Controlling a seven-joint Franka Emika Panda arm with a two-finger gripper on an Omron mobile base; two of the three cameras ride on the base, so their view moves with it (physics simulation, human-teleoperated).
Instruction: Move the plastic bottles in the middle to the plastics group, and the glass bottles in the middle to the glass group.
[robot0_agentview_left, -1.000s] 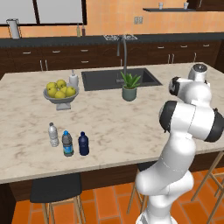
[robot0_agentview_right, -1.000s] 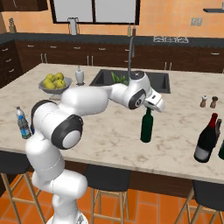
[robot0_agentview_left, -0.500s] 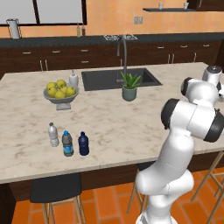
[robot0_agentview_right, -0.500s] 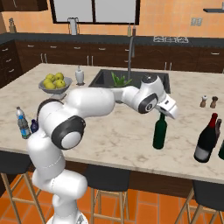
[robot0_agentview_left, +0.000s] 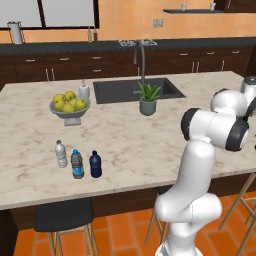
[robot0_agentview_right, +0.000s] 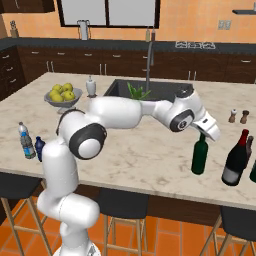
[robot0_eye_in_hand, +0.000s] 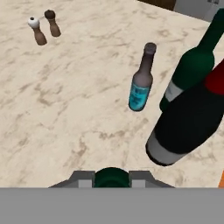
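You have the gripper clamped on the neck of the plain dark green glass wine bottle, standing near the near-black red-necked wine bottle, so next I judge you set it down beside that glass group and let go.

No legible text, brand, number or sign anywhere. Labels carried as blank patches only: a blue band on the grey bottle near the counter's front left edge; a pale band low on the near-black wine bottle near the front right edge; a turquoise label on a small brown bottle, with faint marks too blurred to read; a pale label on a green bottle just beside it.
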